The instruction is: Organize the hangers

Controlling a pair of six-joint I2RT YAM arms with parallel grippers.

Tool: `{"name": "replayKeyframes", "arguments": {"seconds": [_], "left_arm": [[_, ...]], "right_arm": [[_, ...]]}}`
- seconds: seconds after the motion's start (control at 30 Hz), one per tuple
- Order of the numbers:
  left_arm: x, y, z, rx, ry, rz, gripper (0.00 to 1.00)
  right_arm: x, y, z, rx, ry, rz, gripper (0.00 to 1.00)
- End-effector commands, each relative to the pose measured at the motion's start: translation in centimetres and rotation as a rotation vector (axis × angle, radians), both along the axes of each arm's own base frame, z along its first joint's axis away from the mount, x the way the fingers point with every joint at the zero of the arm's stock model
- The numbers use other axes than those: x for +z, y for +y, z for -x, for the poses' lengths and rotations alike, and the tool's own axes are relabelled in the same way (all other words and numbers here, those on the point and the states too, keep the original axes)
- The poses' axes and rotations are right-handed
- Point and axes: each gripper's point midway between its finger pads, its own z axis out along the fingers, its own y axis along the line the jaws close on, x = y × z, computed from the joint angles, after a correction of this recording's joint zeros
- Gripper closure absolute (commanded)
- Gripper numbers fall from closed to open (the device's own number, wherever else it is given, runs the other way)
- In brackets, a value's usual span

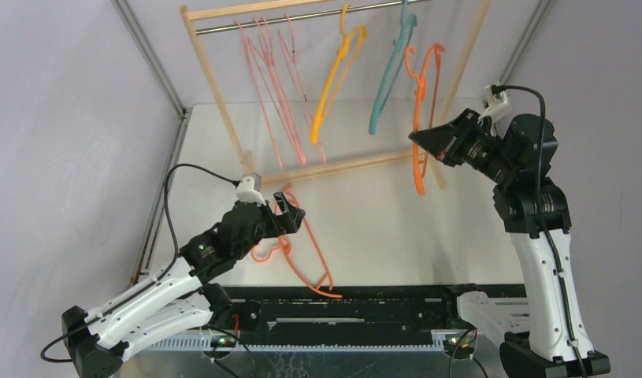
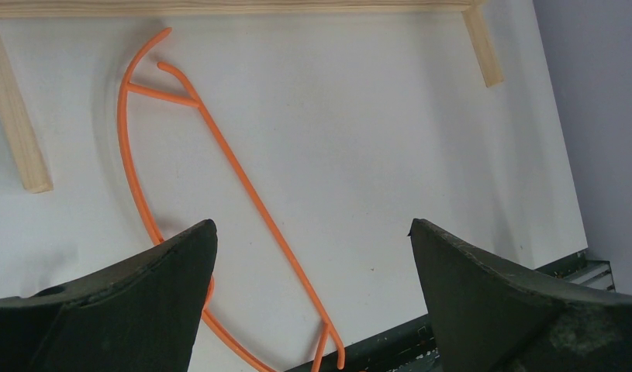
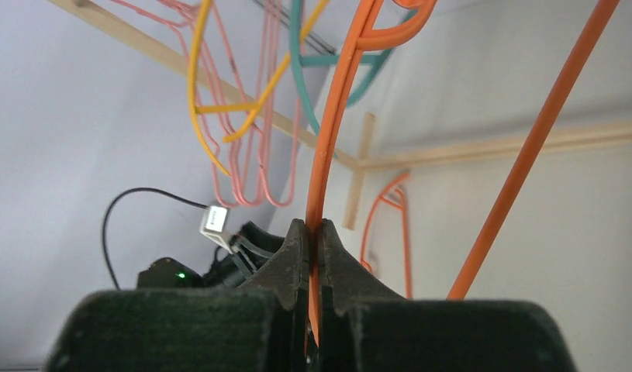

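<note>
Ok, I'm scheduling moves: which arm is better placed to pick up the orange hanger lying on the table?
Left. The left gripper hangs open just over the lying orange hanger. The right gripper is shut on a second orange hanger, raised by the rack.

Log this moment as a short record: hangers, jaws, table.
on rod: pink hangers, yellow-orange hanger, teal hanger
in the air: orange hanger, hook off the rod
on table: second orange hanger, lying flat
left jaws: open, over the second orange hanger
right jaws: shut on the orange hanger
</note>
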Motion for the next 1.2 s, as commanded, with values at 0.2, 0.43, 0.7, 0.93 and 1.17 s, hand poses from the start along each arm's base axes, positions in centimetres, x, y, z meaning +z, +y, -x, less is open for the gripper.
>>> {"name": "replayKeyframes", "arguments": {"seconds": [0.2, 0.43, 0.7, 0.93, 1.17], "left_arm": [[1.9, -0.4, -0.4, -0.008, -0.046, 0.029, 0.01], [1.7, -0.5, -0.4, -0.009, -0.043, 0.031, 0.01], [1.4, -0.4, -0.3, -0.01, -0.039, 0.03, 0.01], [0.9, -0.3, -0.3, -0.013, -0.032, 0.013, 0.01], [0.7, -0.6, -0.5, -0.022, -0.026, 0.004, 0.01]], "right_arm": [[9.7, 0.0, -2.8, 0.067, -0.218, -0.185, 1.0], [9.3, -1.8, -7.5, 0.016, -0.202, -0.199, 1.0], [7.9, -3.2, -11.1, -0.024, -0.185, -0.199, 1.0], [7.7, -3.9, -12.9, -0.04, -0.182, -0.206, 1.0], [7.1, -3.7, -13.7, -0.033, -0.17, -0.206, 1.0]]}}
